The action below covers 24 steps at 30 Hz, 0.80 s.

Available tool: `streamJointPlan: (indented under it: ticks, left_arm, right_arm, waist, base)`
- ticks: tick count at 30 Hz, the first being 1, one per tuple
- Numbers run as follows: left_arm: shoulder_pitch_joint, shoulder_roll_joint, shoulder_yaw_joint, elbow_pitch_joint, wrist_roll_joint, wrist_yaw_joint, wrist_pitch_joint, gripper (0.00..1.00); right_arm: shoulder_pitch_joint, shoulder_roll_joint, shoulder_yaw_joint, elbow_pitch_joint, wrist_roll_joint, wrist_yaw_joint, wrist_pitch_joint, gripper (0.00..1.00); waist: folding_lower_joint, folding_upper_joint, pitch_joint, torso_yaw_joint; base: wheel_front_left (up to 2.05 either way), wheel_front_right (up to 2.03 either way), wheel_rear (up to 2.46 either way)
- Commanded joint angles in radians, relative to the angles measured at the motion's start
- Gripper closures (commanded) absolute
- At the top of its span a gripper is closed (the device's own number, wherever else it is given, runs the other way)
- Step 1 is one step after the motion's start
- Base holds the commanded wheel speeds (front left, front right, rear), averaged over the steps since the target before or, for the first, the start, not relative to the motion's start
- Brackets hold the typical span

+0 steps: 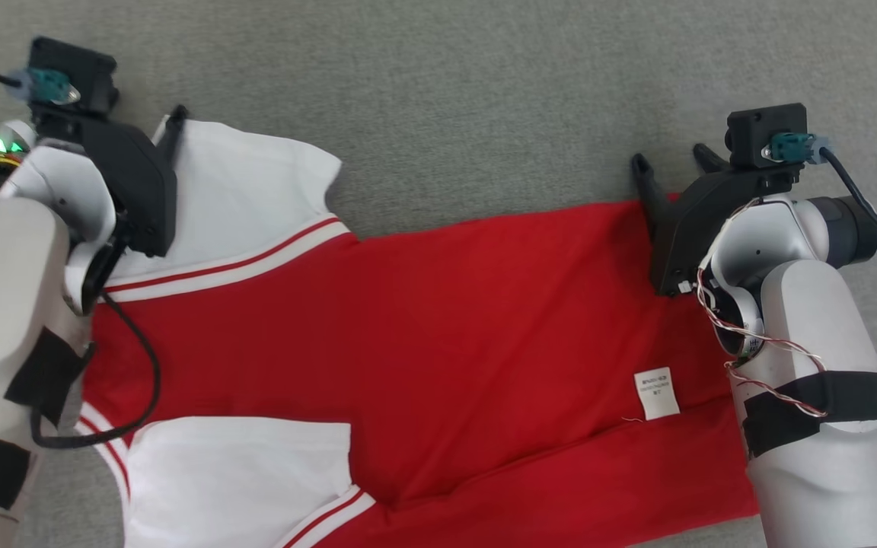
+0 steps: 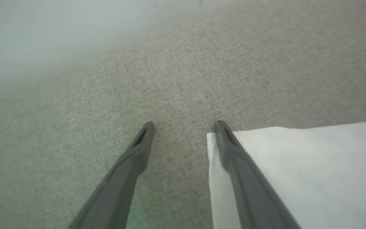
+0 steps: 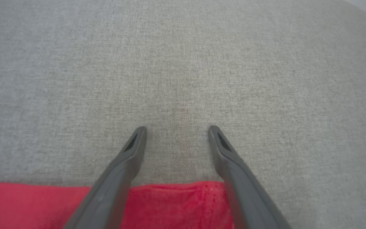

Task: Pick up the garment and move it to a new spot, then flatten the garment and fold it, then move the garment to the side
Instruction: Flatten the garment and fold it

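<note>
Grey woven cloth covers the work surface. The red and white T-shirt [image 1: 438,320] lies flat on it, its long axis running left to right between the arms. The left hand [image 2: 184,124] sits at the far corner of the white sleeve [image 1: 256,190], the right hand [image 1: 670,154] at the far corner of the red hem [image 3: 186,189]. Both hands are spread wide and hold nothing. One left finger overlaps the sleeve edge; whether it touches, I cannot tell.

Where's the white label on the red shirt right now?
In the head view, the white label lies on the red shirt at lower right, just beside the right forearm.
</note>
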Motion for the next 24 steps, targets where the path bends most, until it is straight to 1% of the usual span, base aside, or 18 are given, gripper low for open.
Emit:
streamJointPlan:
  ticks: [1,3,5,7,9,13,15,17,19,20,24]
  left_arm:
    - [0.028,-0.008,-0.016,0.029,-0.010,-0.002,0.028,0.00]
    - [0.028,-0.011,-0.018,0.034,-0.011,0.001,0.040,0.00]
    - [0.021,-0.005,-0.020,0.030,0.001,0.012,0.024,0.00]
    - [0.008,0.009,-0.023,0.023,0.025,0.033,0.002,0.00]
    - [-0.001,0.013,-0.015,0.019,0.023,0.055,-0.006,0.00]
    - [0.002,0.000,0.010,-0.003,-0.015,0.087,0.042,0.00]
    - [0.013,-0.016,0.020,-0.030,-0.035,0.104,0.079,0.00]
    - [0.020,-0.011,0.020,-0.059,-0.047,0.109,0.117,0.00]
    - [0.041,-0.020,0.029,-0.079,-0.081,0.111,0.155,0.00]
    - [0.051,-0.020,0.027,-0.086,-0.081,0.116,0.172,0.00]
    - [0.074,-0.019,0.036,-0.118,-0.104,0.133,0.199,0.00]
  right_arm:
    - [0.010,-0.004,-0.008,0.018,-0.007,-0.003,0.001,0.00]
    - [0.006,-0.004,-0.011,0.022,-0.007,-0.003,-0.004,0.00]
    - [0.004,-0.004,-0.013,0.027,-0.011,-0.003,-0.008,0.00]
    - [0.003,-0.004,-0.017,0.030,-0.015,-0.003,-0.013,0.00]
    - [0.005,-0.004,-0.021,0.033,-0.018,-0.003,-0.013,0.00]
    - [0.020,-0.005,-0.033,0.037,-0.030,-0.003,-0.013,0.00]
    - [0.029,-0.009,-0.040,0.037,-0.037,-0.003,-0.010,0.00]
    - [0.036,-0.010,-0.044,0.034,-0.043,-0.003,-0.006,0.00]
    - [0.040,-0.009,-0.043,0.029,-0.043,-0.003,-0.001,0.00]
    - [0.041,-0.009,-0.042,0.028,-0.042,-0.003,0.001,0.00]
    - [0.039,-0.007,-0.029,0.015,-0.030,-0.003,0.009,0.00]
  waist:
    - [-0.0001,-0.0001,0.019,-0.023]
    - [-0.0001,-0.0001,0.012,-0.022]
    - [-0.0001,-0.0001,0.002,-0.021]
    - [-0.0001,-0.0001,-0.010,-0.017]
    - [-0.0001,-0.0001,-0.025,-0.013]
    - [-0.0001,-0.0001,-0.060,0.000]
    - [-0.0001,-0.0001,-0.079,0.007]
    - [-0.0001,-0.0001,-0.092,0.010]
    - [-0.0001,-0.0001,-0.097,0.009]
    - [-0.0001,-0.0001,-0.098,0.007]
    - [-0.0001,-0.0001,-0.092,-0.003]
  base:
    - [0.00,0.00,0.00]
    - [0.00,0.00,0.00]
    - [0.00,0.00,0.00]
    - [0.00,0.00,0.00]
    - [0.00,0.00,0.00]
    - [0.00,0.00,0.00]
    - [0.00,0.00,0.00]
    - [0.00,0.00,0.00]
    - [0.00,0.00,0.00]
    - [0.00,0.00,0.00]
    - [0.00,0.00,0.00]
